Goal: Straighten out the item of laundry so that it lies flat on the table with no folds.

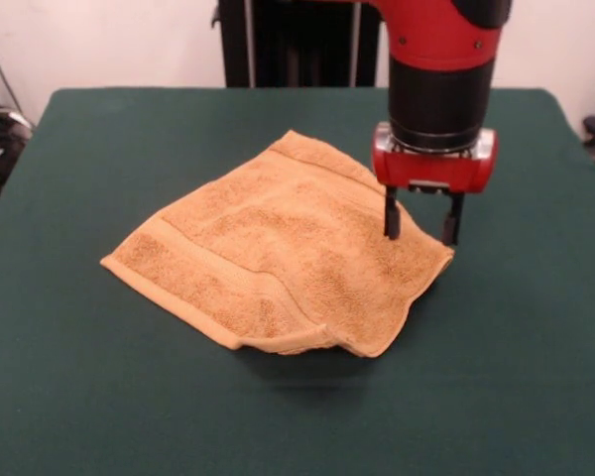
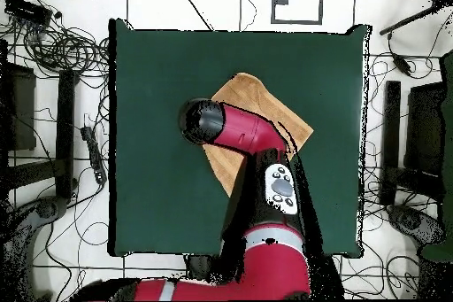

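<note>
The golden-tan towel (image 1: 278,263) lies on the dark green table (image 1: 99,377), near the middle in the front view. It is turned like a diamond, and its near edge is folded under and lifted off the cloth. My gripper (image 1: 419,223) hangs over the towel's right corner. Its two black fingers (image 1: 391,213) are apart and hold nothing, with the tips a little above the towel. In the overhead view the arm hides the gripper and part of the towel (image 2: 265,104).
The table's edges (image 2: 113,139) are bordered by cables and stands on the floor. The robot's pedestal stands at the table's far side in the front view.
</note>
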You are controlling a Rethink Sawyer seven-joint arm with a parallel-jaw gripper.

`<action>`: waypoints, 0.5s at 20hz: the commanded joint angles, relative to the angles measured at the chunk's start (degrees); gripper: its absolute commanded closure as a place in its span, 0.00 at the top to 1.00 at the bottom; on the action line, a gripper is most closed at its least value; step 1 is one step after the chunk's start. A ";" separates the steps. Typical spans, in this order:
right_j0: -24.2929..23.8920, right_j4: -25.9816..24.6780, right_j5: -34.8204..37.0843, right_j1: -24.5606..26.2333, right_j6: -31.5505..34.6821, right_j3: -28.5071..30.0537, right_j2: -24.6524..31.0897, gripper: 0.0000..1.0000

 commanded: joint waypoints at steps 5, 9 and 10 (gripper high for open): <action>2.62 7.67 -10.12 4.75 18.08 6.82 7.24 1.00; 3.37 8.81 -10.15 4.76 17.61 6.94 6.08 1.00; 3.23 8.98 -9.68 4.56 17.18 7.08 5.94 1.00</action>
